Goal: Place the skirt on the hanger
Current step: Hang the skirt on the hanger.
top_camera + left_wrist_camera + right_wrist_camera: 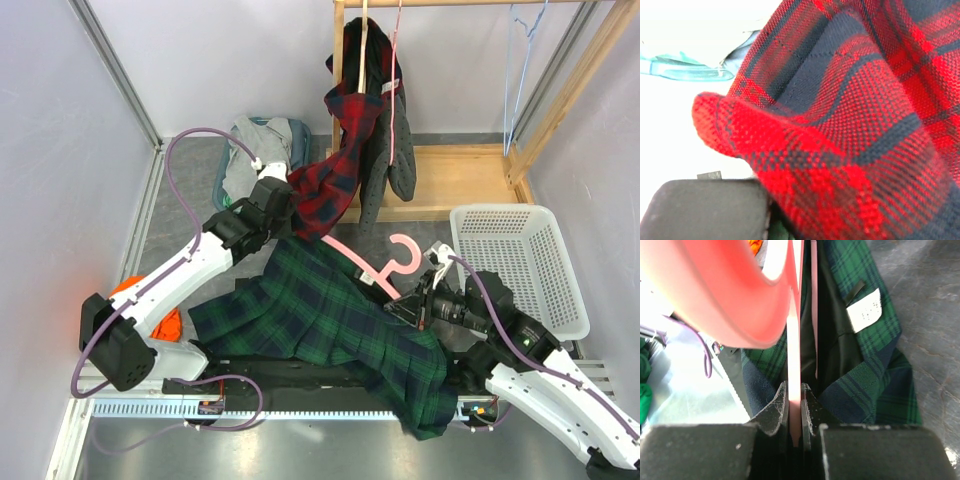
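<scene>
The green plaid skirt (320, 320) lies spread on the table between the two arms. The pink hanger (385, 265) rests with its bar running into the skirt's waist opening, hook toward the rack. My right gripper (405, 305) is shut on the hanger's thin pink bar (794, 365). The skirt's dark lining and white label (865, 310) lie just beyond the right gripper (795, 400). My left gripper (285, 222) sits at the skirt's far edge under a hanging red plaid garment (335, 170). That red cloth (850, 125) fills the left wrist view. Only one dark finger (705, 210) shows.
A wooden rack (450, 170) at the back carries the red plaid garment, a dark jacket (390, 120) and a blue hanger (520, 60). A white basket (520, 265) stands at right. Grey clothes lie in a teal bin (255, 150). An orange item (165, 320) lies at left.
</scene>
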